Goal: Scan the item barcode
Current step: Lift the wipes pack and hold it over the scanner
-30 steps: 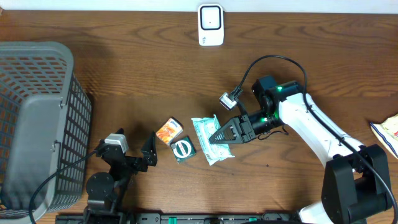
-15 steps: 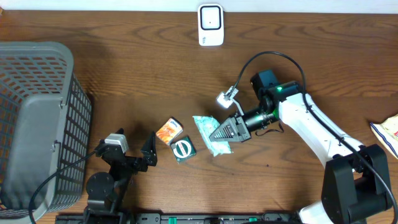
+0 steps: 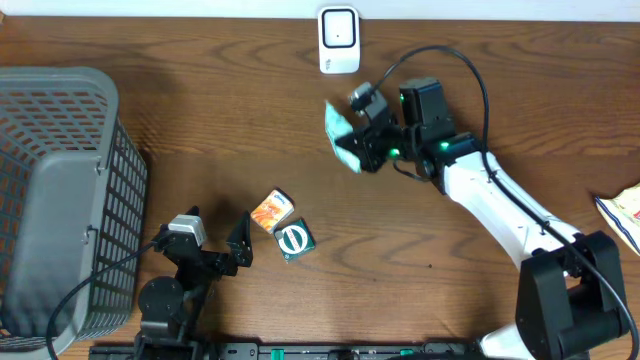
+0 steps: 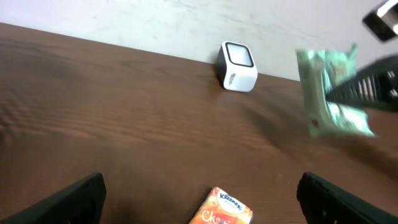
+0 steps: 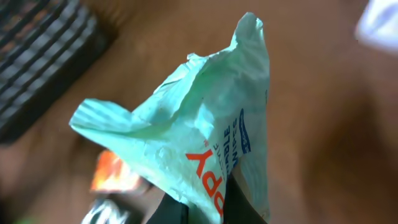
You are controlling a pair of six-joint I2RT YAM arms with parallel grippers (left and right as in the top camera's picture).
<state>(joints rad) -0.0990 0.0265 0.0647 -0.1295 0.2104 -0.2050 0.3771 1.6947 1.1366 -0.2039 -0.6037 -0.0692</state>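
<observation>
In one second I had carried the pale green crinkly plastic packet (image 3: 339,130) over the brown wooden desk (image 3: 200,150) to just below the white boxy scanner (image 3: 339,40), my right hand (image 3: 360,145) clamped on it. I judged scanning was close. My left hand (image 3: 240,245) rested spread apart.

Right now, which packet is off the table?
The pale green packet, gripped by the right end effector; the orange pack and dark pack lie flat.

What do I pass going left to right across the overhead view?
Grey basket → orange tissue pack → held green packet → pale packet at the right edge.
</observation>
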